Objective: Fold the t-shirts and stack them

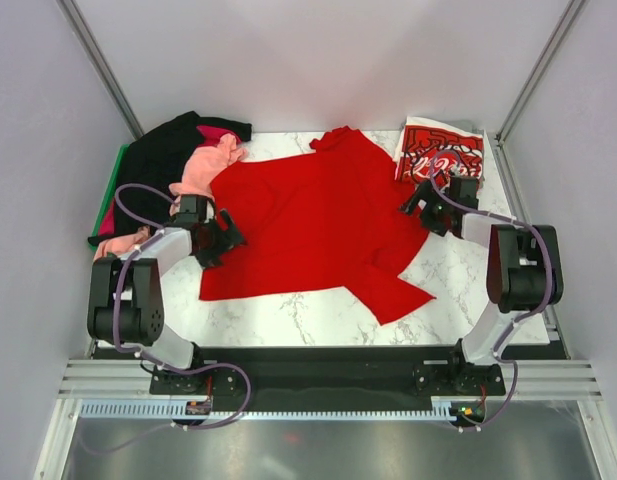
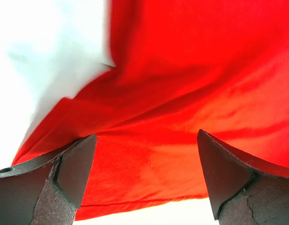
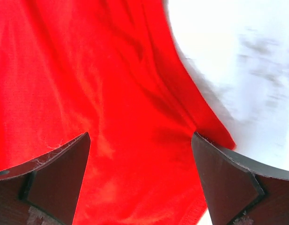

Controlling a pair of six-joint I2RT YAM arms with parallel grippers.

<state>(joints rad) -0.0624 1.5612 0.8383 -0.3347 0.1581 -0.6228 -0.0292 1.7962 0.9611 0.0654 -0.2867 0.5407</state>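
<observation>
Red t-shirt (image 1: 308,225) flat between left pincer (image 1: 221,239) and right pincer (image 1: 424,206), both released over its edges.

White script on the folded red shirt (image 1: 440,152) reads "Coca-Cola".

Left arm (image 1: 125,300) and right arm (image 1: 523,265), black joint housings, pale grey link covers, lilac-grey cables (image 1: 140,187) looped along each, black base plates (image 1: 188,379), dark wedge-shaped fingers (image 2: 71,174), scuffed matte surface.

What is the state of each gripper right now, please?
Left gripper: open, holding nothing, above the plain red t-shirt.
Right gripper: open, holding nothing, above the same shirt's edge.
</observation>
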